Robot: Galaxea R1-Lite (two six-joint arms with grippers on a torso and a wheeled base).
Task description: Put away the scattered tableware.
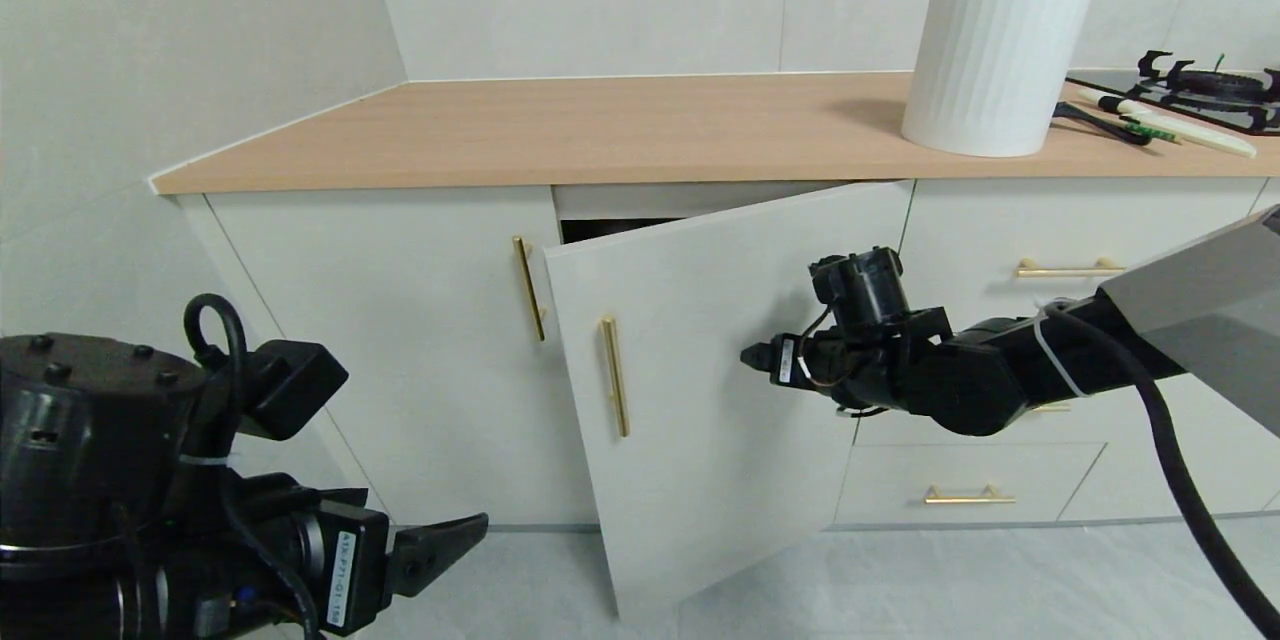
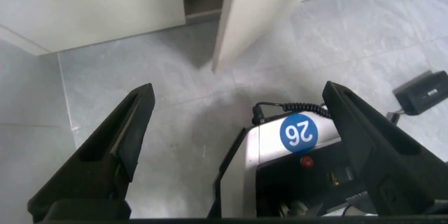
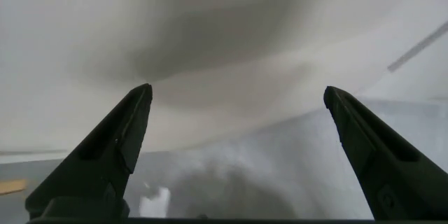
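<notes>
Ajar cabinet door (image 1: 720, 390), right arm (image 1: 1000, 370) level before it, jaws apart.

One white ribbed canister (image 1: 1000, 45), two cabinet doors (image 1: 720, 400), two upright gold door handles (image 1: 614, 375), one countertop (image 1: 600, 125).

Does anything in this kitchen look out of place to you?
One cabinet door stands half open while the left door is shut, the right hand near its face. Utensils lie loose on the counter beside the white container.
</notes>
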